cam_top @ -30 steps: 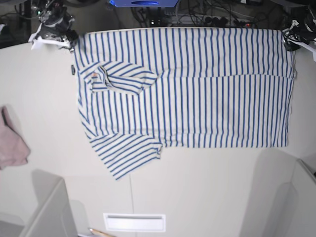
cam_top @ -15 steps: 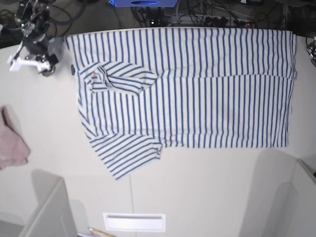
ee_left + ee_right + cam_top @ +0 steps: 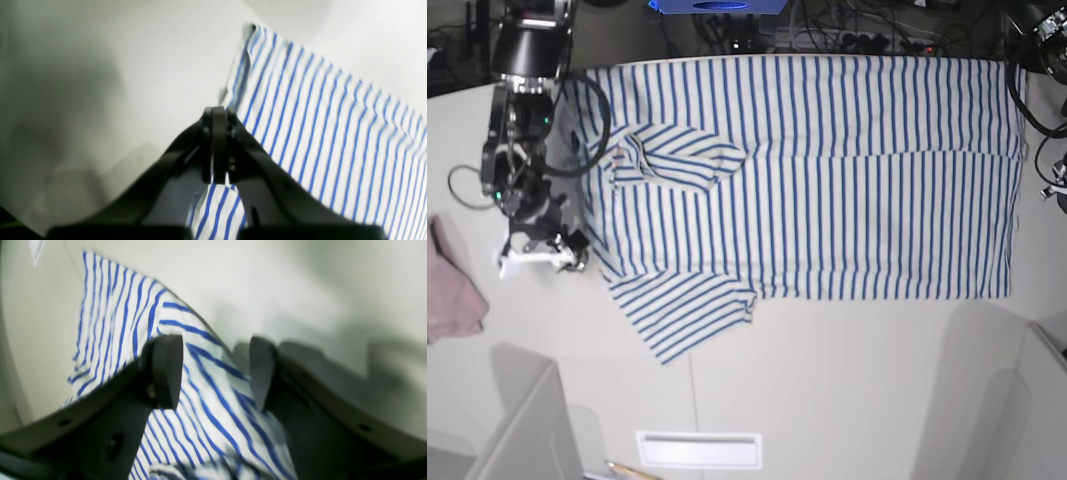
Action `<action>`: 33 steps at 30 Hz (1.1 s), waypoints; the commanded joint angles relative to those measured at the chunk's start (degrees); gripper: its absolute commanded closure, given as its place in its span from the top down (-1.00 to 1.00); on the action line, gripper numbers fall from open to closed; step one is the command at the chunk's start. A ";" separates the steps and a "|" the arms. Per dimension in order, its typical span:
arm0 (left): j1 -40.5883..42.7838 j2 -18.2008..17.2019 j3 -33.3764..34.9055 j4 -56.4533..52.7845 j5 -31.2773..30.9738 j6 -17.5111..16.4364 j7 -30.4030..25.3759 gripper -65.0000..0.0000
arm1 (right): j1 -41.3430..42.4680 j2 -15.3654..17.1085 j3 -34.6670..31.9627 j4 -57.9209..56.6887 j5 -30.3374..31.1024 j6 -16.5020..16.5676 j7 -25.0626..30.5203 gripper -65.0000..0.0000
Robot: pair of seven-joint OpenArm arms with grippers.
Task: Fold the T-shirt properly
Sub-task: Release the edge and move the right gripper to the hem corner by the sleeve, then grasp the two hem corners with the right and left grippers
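The white, blue-striped T-shirt [image 3: 827, 180] lies spread flat on the table, with one sleeve folded onto the body at the upper left [image 3: 672, 155] and the other sleeve sticking out at the lower left [image 3: 687, 315]. My right gripper [image 3: 562, 255] is open beside the shirt's left edge. In the right wrist view it [image 3: 215, 371] hovers with striped cloth [image 3: 200, 400] below and between the fingers [image 3: 166, 370]. My left gripper [image 3: 218, 143] is shut, its tips over bare table next to the shirt's edge [image 3: 300, 116]. In the base view it [image 3: 1055, 188] is at the right frame edge.
A plain pinkish cloth [image 3: 452, 290] lies at the table's left edge. A white rectangular slot [image 3: 699, 450] sits near the front. Grey panels stand at the front left [image 3: 522, 430] and front right [image 3: 1027, 400]. Cables run behind the table's far edge [image 3: 847, 40].
Both arms left the shirt's far corners and moved toward the front, the right arm down the left edge, the left arm down the right edge. The shirt stays flat.
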 commanded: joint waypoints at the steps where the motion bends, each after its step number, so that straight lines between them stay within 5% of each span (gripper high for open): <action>1: -0.79 -2.19 0.64 -0.18 0.47 -0.07 -0.89 -1.00 | 4.05 1.24 -0.98 -2.11 0.00 1.20 0.87 -0.07; 7: -1.67 -2.81 4.51 -1.50 12.16 -0.42 -1.24 -1.00 | 20.84 1.94 -4.41 -26.47 0.00 14.21 3.07 -0.08; 11: -1.67 -2.81 4.33 -2.11 14.10 -0.42 -1.33 -1.00 | 30.60 1.94 -5.12 -45.98 -0.09 19.92 6.06 -0.03; 15: -1.59 -2.72 4.33 -2.11 14.36 -0.42 -1.33 -1.00 | 37.37 1.77 -14.61 -61.54 -0.09 26.87 10.19 0.07; 21: -1.67 -2.72 4.33 -2.11 14.36 -0.42 -1.33 -0.98 | 38.51 -0.87 -27.45 -63.74 0.18 30.21 11.24 0.07; 25: -1.76 -2.72 4.33 -2.11 14.36 -0.42 -1.33 -0.63 | 38.51 -1.57 -27.80 -63.74 -0.09 30.21 11.24 0.07; 31: -2.90 -2.81 4.77 -3.08 14.36 -0.42 -1.33 0.29 | 38.42 -1.57 -28.50 -63.74 -0.17 30.30 11.24 0.05; 33: -5.45 -2.81 4.77 -5.80 14.45 -0.42 -1.33 0.50 | 38.42 -1.57 -31.49 -63.74 -0.09 30.30 11.33 -0.10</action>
